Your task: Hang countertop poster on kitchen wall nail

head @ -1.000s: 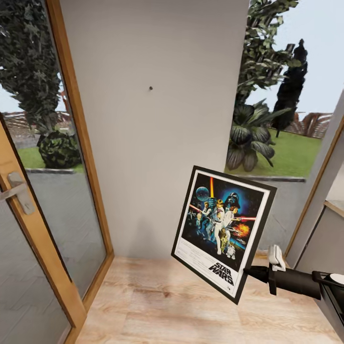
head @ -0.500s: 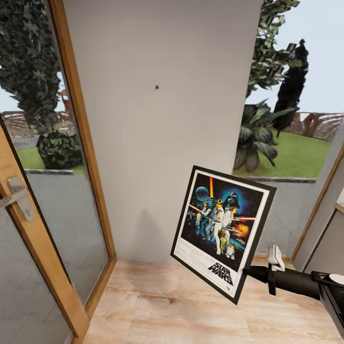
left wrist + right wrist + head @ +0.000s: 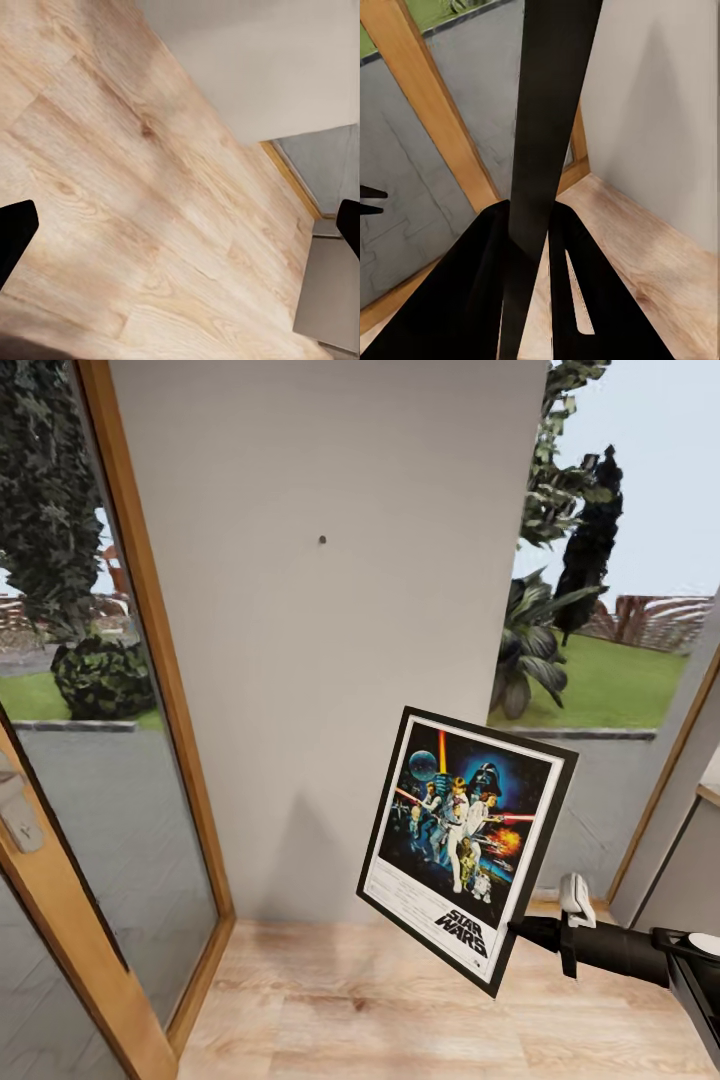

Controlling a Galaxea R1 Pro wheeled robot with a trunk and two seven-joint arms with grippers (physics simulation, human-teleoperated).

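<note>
Over at the far left, a wooden door frame (image 3: 150,690) is bordering a glass pane. Beside it, a grey wall (image 3: 330,660) is carrying a small dark nail (image 3: 322,540). Above the wooden floor (image 3: 135,217), the left pincer (image 3: 180,232) is hanging with fingers spread apart. Rightward, the poster (image 3: 466,848) is tilting in the air below the nail, with the right pincer (image 3: 529,247) clamping its right edge.

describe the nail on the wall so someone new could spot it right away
Start at the plain grey wall panel standing between the wood-framed glass door and the garden window. High on that panel, above and left of the held poster, sits the nail: a tiny dark dot, the one mark on the bare surface.
</note>
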